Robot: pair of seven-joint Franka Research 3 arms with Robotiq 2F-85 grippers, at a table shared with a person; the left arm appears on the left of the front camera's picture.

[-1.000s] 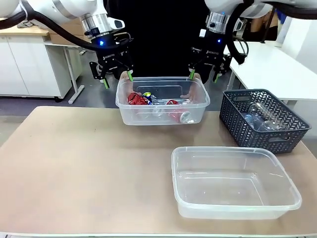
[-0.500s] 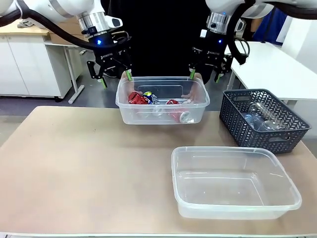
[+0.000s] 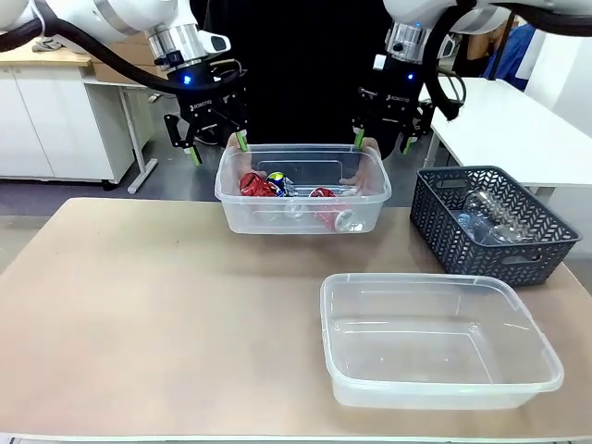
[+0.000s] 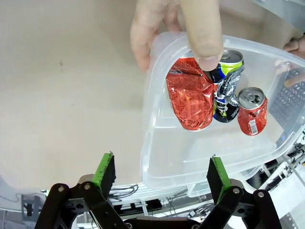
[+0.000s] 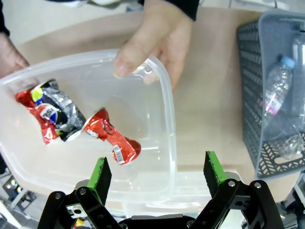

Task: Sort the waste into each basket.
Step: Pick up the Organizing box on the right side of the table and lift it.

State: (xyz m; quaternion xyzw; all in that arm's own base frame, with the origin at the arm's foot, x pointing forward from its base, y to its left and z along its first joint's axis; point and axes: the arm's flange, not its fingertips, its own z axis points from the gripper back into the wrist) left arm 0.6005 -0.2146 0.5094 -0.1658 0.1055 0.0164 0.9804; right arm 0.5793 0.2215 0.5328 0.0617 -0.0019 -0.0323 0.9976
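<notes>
A clear tub (image 3: 302, 215) stands at the table's far edge with a person's hands gripping both of its ends. In it lie crushed red cans (image 4: 190, 98) (image 5: 112, 138) and a blue-and-silver can (image 4: 226, 86). My left gripper (image 3: 219, 148) hangs open above the tub's left end, its green pads (image 4: 105, 169) straddling the rim, close to a hand (image 4: 176, 28). Over the tub's right end my right gripper (image 3: 381, 141) is also open, near the other hand (image 5: 157, 43). Both hold nothing. A second clear tub (image 3: 439, 375) sits empty at the front right.
A dark grey lattice basket (image 3: 444, 231) at the right holds clear plastic bottles (image 5: 276, 90). It stands just right of the tub with the cans and behind the empty tub. The left half of the tan table (image 3: 139, 305) is bare.
</notes>
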